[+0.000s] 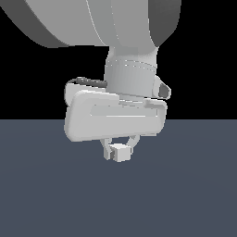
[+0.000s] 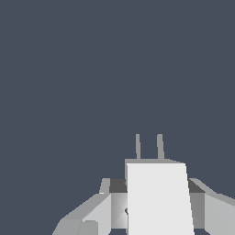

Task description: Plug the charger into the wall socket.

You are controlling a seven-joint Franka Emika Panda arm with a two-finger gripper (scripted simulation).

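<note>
- Gripper [image 1: 119, 150]: closed on the charger [image 1: 121, 152], one finger [image 2: 98, 209] on each side of the block (both flanks pinched in the wrist view).
- Charger: white block between the fingertips, below the palm, above the dark grey floor [image 1: 185, 194].
- Prongs [image 2: 148, 147]: two thin grey pins on a side face of the block.
- Socket: not in either view.

The arm's pale grey wrist fills the upper part of the exterior view against black. Below it the gripper [image 1: 119, 149] points down, its fingers closed around the small white charger [image 1: 121, 152], held above the dark blue-grey bench [image 1: 185, 194].
</note>
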